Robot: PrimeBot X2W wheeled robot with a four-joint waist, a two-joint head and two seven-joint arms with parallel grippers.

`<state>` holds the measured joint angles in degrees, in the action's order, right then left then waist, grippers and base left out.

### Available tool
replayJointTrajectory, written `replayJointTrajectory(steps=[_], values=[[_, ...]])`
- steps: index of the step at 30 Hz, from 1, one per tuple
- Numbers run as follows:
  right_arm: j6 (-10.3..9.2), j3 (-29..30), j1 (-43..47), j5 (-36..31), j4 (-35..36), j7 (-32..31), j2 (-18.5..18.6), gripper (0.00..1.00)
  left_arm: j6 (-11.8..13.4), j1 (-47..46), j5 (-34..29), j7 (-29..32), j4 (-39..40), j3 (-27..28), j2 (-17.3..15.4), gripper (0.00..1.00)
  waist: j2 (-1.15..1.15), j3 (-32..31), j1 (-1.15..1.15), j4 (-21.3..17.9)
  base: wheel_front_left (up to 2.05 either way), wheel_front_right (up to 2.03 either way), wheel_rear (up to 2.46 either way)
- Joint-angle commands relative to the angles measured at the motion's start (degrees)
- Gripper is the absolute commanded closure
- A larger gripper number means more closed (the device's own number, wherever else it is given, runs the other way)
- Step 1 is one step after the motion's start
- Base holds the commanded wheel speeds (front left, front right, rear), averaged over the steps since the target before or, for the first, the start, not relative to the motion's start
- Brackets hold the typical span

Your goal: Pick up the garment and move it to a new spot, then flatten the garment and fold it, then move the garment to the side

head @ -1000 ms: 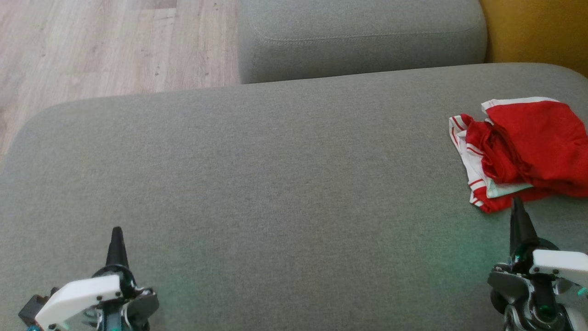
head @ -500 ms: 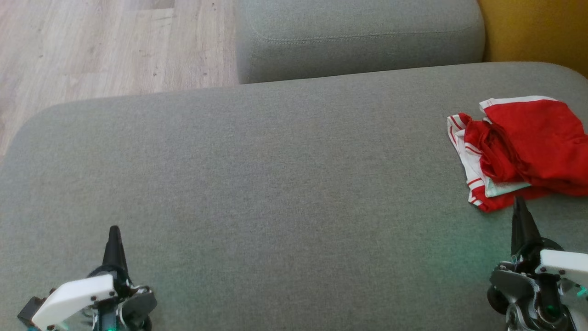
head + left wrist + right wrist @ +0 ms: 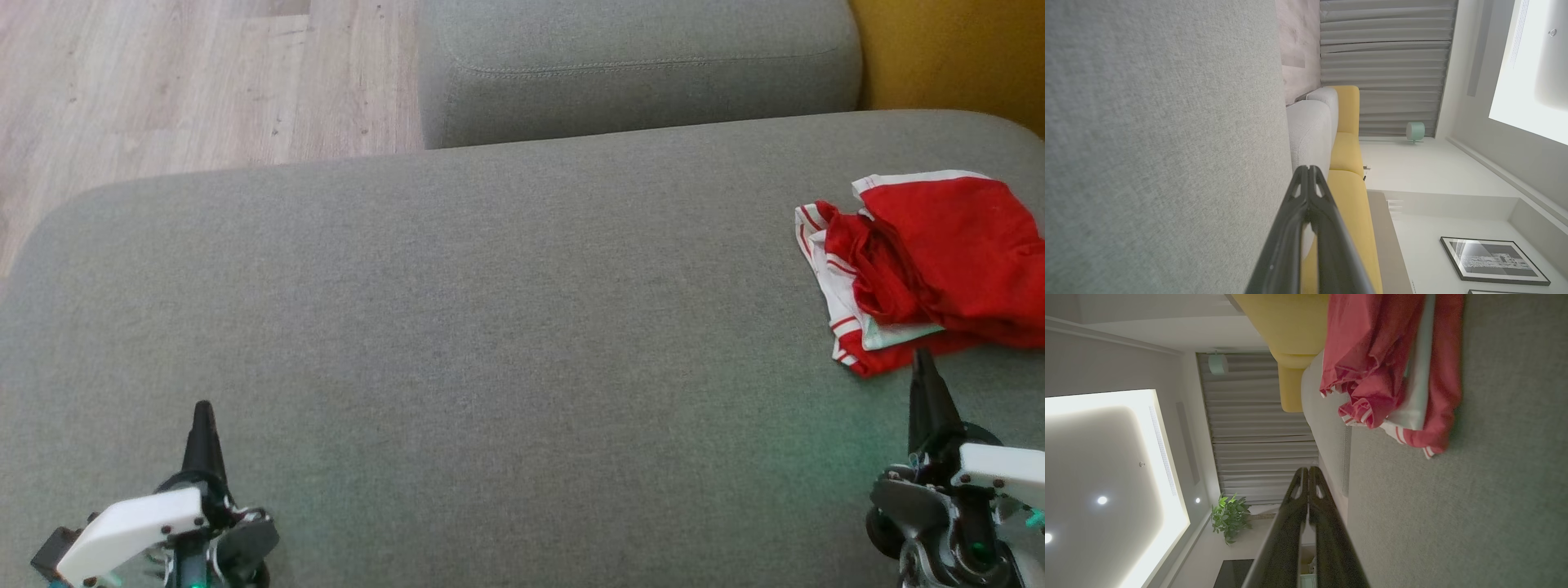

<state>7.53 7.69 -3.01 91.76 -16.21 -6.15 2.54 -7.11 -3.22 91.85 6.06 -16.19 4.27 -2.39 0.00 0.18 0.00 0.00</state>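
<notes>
View shifted slightly; garment (image 3: 939, 253) lies near yellow cushion (image 3: 947, 53).

The garment (image 3: 939, 261) was red with white striped trim; the sofa (image 3: 490, 310) grey, the cushion (image 3: 955, 53) mustard yellow.

A large grey fabric cushion (image 3: 490, 327) spreads across the head view. Beyond its far edge sit a smaller grey cushion (image 3: 637, 73) and a patch of yellow upholstery (image 3: 955, 49), and pale wooden floor (image 3: 163, 82) lies past its far left corner. Well beyond the large cushion, the left wrist view shows grey pleated curtains (image 3: 1384, 61), a mint-green lamp (image 3: 1414, 130) and a black-framed picture (image 3: 1494, 261) on a white wall. The right wrist view shows a leafy potted plant (image 3: 1231, 516) by the curtains and a bright recessed ceiling light panel (image 3: 1106, 477).
</notes>
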Motion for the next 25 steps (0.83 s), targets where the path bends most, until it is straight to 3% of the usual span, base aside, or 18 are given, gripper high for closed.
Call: replayJointTrajectory(steps=[1, 25], values=[[-0.04, -1.17, -3.17, 0.40, 2.19, -0.34, 0.33, 1.00, -0.37, -2.97, 0.33, 0.41, 2.13, 2.23, -0.49, 1.00, 0.00, 0.00, 0.00, 0.00, 0.00, 0.00, 0.00], [-0.04, -1.17, -3.17, 0.41, 2.19, -0.34, 0.33, 1.00, -0.37, -2.97, 0.33, 0.41, 2.13, 2.23, -0.49, 1.00, 0.00, 0.00, 0.00, 0.00, 0.00, 0.00, 0.00]])
